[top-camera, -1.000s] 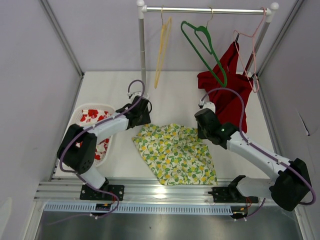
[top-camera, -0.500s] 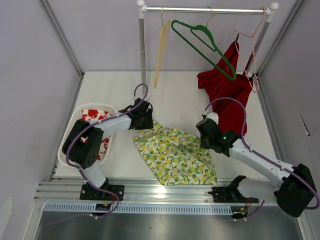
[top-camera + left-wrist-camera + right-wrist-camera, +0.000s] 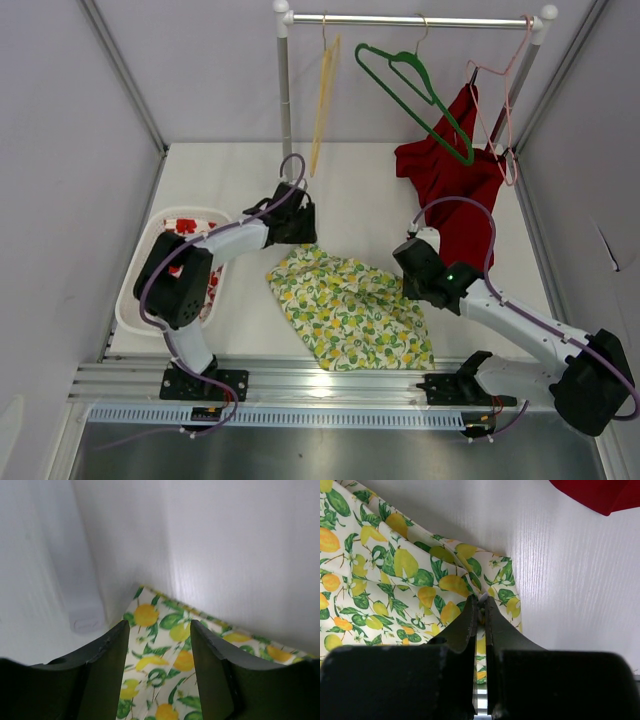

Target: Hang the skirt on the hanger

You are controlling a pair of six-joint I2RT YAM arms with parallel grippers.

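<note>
Skirt (image 3: 350, 305) flat on table (image 3: 360, 190) — right gripper (image 3: 480, 601) pinched shut on its edge; left gripper (image 3: 160, 626), fingers apart, now moved over far corner, astride it. Ready to pinch, then lift.

- Lemon-print fabric skirt (image 3: 350, 305): white ground, all-over yellow lemons with green leaves and small white blossoms; yellow-green edge trim.
- Plastic coat hanger (image 3: 412, 68): solid dark green.
- Hanging cloth garment (image 3: 445, 185): plain deep red.
- Slim hanger (image 3: 322, 100): pale yellow.
- Wire hanger (image 3: 512, 165): pink.
- Oval plastic basket (image 3: 128, 300): white; the cloth inside (image 3: 190, 232) is white with red blotches.
- Wood-grain table (image 3: 360, 190): white.
- Left arm (image 3: 235, 240), right arm (image 3: 520, 320): white shells, black joints, purple cables.
- Left gripper (image 3: 159, 630), right gripper (image 3: 481, 602): black fingers.
</note>
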